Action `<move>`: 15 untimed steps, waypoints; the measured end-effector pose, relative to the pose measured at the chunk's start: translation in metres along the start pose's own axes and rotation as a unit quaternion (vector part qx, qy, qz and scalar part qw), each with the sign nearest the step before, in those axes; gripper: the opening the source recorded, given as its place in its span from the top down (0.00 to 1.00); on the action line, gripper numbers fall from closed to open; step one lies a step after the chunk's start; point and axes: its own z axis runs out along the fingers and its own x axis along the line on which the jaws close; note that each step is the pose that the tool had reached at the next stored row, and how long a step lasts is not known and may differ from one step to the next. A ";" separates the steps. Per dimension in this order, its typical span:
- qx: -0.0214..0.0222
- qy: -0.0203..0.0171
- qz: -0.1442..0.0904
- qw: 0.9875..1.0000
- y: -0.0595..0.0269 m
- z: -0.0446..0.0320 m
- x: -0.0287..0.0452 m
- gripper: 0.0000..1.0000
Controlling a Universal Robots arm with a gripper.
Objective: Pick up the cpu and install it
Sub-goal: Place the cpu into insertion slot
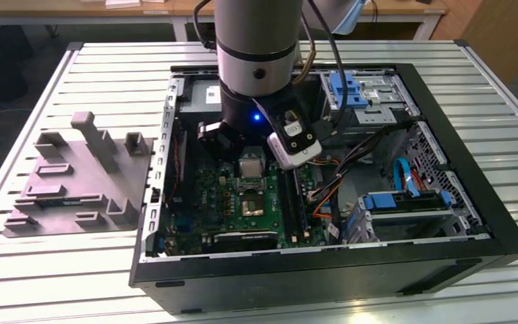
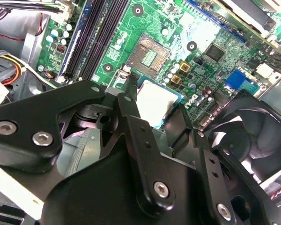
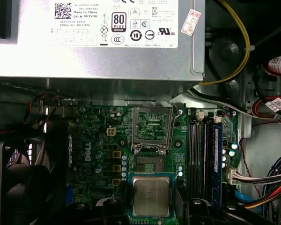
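Second wrist view has the gripper point(image 2: 159, 110) nearest. Its two black fingers point(image 2: 136, 131) stand on either side of the cpu point(image 2: 155, 99) and seem pressed against its opposite edges. The contact itself is hidden behind the finger bodies, so a pinch is my reading rather than something plainly seen. The cpu hangs flat, silvery top toward the wrist, above the green motherboard point(image 2: 168, 18) and apart from it. Just past the chip's far edge lies the socket point(image 2: 150, 56), grey-framed, paler in the centre and empty, so the seat sits below and slightly ahead of the held part. How squarely above the socket the cpu hangs I cannot tell. In the first wrist view the chip's sides run parallel to the memory slots point(image 3: 201, 154) just beside it, so it looks square to the board. Farther off sits the grey metal box point(image 3: 98, 51) with its white label. The exterior view shows the open case point(image 1: 331, 277) on the slatted table point(image 1: 61, 270), with a grey fixture point(image 1: 70, 182) close beside it on the exterior view's left.
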 end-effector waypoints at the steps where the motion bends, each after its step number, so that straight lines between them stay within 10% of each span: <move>1: 0.000 0.000 0.000 1.000 0.0000 0.0000 0.0000 0.53; 15: 0.000 0.000 0.000 1.000 -0.0001 0.0066 -0.0001 0.53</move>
